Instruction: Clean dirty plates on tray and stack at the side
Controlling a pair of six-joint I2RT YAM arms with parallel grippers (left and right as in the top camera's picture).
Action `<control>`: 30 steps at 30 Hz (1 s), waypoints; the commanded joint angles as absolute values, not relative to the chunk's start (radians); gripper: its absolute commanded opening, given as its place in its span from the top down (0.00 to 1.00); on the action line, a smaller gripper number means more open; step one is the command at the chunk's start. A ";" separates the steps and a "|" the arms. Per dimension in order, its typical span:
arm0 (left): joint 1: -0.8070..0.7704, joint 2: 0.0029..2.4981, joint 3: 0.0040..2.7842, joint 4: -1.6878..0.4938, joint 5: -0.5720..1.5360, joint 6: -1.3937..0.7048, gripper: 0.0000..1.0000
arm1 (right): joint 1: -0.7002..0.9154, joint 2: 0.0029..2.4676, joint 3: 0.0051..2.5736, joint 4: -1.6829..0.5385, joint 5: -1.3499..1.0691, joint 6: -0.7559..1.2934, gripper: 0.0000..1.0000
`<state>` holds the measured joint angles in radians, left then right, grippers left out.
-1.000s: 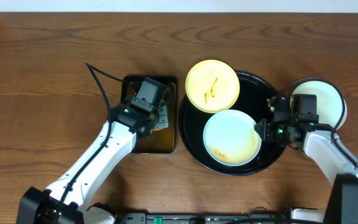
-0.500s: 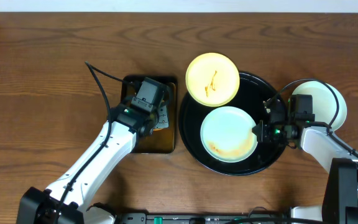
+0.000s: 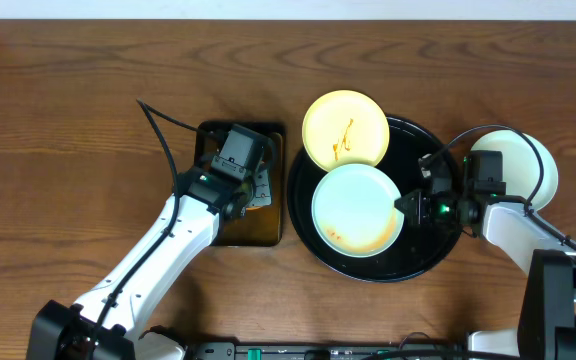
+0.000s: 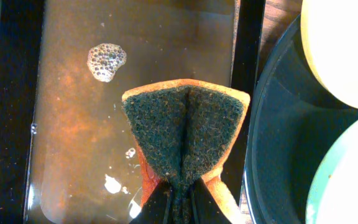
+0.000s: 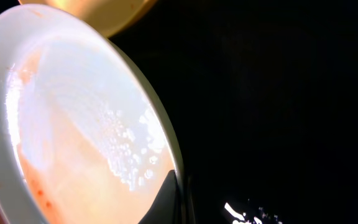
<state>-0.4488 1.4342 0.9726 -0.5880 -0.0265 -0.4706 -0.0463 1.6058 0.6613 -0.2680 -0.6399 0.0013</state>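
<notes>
Wooden tabletop (image 3: 68, 100), seen from above, with two white robot arms reaching in from the near edge. At centre right, a large round black tray (image 3: 426, 255). On it, a mint plate (image 3: 358, 210) with orange smears along its near edge, and a yellow plate (image 3: 345, 130) with an orange streak, overhanging the tray's far rim. Beside the tray on the right, a third plate (image 3: 540, 170), clean-looking (partly hidden by the right arm). Just left of the tray, a brown pan (image 3: 268, 228) with a patch of foam in it. Right fingers (image 3: 408, 207) pinched narrow on the mint plate's right rim, right arm low and pointing left. Left fingers (image 4: 180, 198) clamped on a folded sponge (image 4: 185, 130), hanging over the pan. Judged next: sponge to mint plate, which lies to the sponge's right, past pan wall and tray rim; left arm nearer.
</notes>
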 commanded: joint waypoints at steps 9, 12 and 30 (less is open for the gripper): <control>-0.445 1.425 0.969 -0.591 -0.038 -0.461 0.92 | -0.038 1.357 0.742 -0.403 -0.292 0.031 0.99; -0.445 1.425 0.969 -0.590 -0.038 -0.461 0.92 | -0.038 1.301 0.797 -0.496 -0.186 0.029 0.99; -0.445 1.425 0.969 -0.590 -0.038 -0.461 0.92 | 0.048 1.263 0.898 -0.730 -0.004 0.102 0.99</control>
